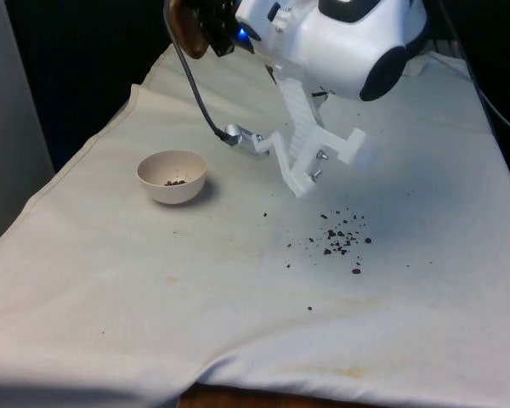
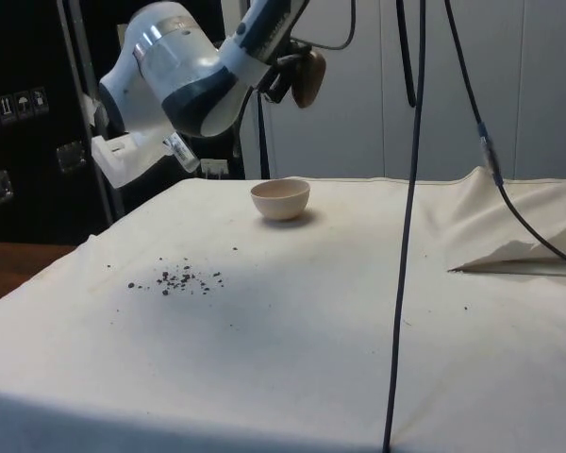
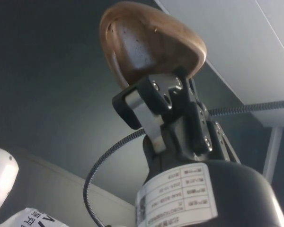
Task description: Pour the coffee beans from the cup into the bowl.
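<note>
Wrinkled white cloth (image 1: 238, 331) covers the whole table, and bare brown wood (image 1: 229, 398) peeks out under its near edge. A thin black cable (image 2: 410, 226) hangs down across the side view (another trails off toward its right).

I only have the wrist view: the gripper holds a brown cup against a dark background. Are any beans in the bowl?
Observer: A few coffee beans lie inside the bowl.
Operator: Any outside it?
Observer: Yes, spilled beans are scattered on the cloth, well apart from the bowl, toward the front view's right.
Operator: Where is the cup?
Observer: The cup, clamped in the gripper, hangs high, roughly above the bowl.
</note>
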{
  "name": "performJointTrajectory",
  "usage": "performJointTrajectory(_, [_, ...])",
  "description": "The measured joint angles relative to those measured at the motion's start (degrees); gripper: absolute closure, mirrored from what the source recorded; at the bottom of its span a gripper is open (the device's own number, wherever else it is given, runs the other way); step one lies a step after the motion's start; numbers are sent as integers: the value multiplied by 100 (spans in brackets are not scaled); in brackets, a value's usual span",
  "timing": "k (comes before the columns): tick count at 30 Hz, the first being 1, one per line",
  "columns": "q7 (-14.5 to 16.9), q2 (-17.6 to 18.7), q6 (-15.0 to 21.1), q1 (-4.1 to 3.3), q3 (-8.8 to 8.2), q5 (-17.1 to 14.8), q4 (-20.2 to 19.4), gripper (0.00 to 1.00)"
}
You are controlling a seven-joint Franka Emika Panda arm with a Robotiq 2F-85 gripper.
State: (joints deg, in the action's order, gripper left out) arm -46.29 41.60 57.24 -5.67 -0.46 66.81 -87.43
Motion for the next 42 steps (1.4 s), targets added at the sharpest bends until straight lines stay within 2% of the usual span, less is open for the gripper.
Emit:
performJointTrajectory(13, [-132,-149,46,0,6,-630,-97,100])
performJointTrajectory(17, [-155,-212,97,17,6,-842,-138,100])
performJointTrajectory(42, [-178,-321,372,120,0,-1696,-143,100])
